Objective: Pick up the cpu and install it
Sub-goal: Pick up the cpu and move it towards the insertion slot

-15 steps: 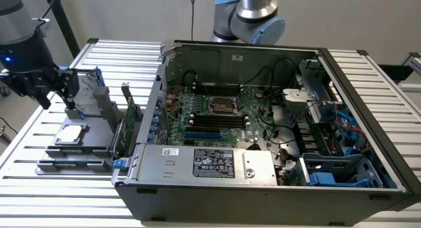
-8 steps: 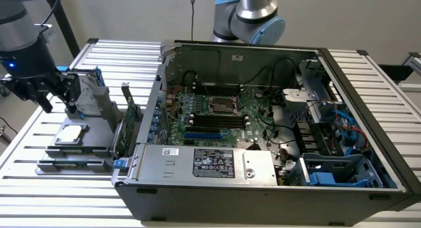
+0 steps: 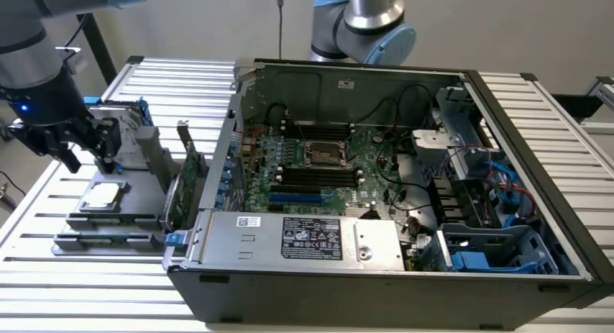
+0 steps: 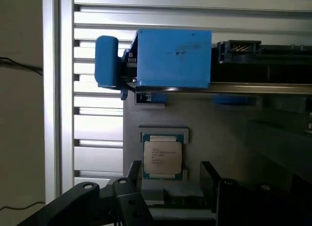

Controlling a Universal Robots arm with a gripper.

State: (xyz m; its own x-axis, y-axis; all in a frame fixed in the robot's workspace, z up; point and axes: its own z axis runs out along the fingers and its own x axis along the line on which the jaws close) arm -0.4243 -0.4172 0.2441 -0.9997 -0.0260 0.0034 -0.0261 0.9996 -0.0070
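- The cpu (image 3: 103, 196) is seen lying flat, silver top up, in a grey holder (image 3: 144, 190) on the worktop (image 3: 57, 275), at the exterior view's left of the open case (image 3: 384, 293).
- The end effector (image 3: 88, 160) is held just above the cpu, apart from it; nothing is gripped and the jaws are spread wide.
- The cpu is judged to lie straight below the end effector: in the wrist view the cpu (image 4: 162, 158) is framed between the two dark fingers (image 4: 209, 177), one to each side.
- No clear long axis is offered by the chip, which is nearly square; its edges appear squared to the line between the fingers.
- The socket (image 3: 321, 154) on the board inside the case is seen well apart from the cpu, towards the exterior view's right.
- The cpu is not yet lifted.
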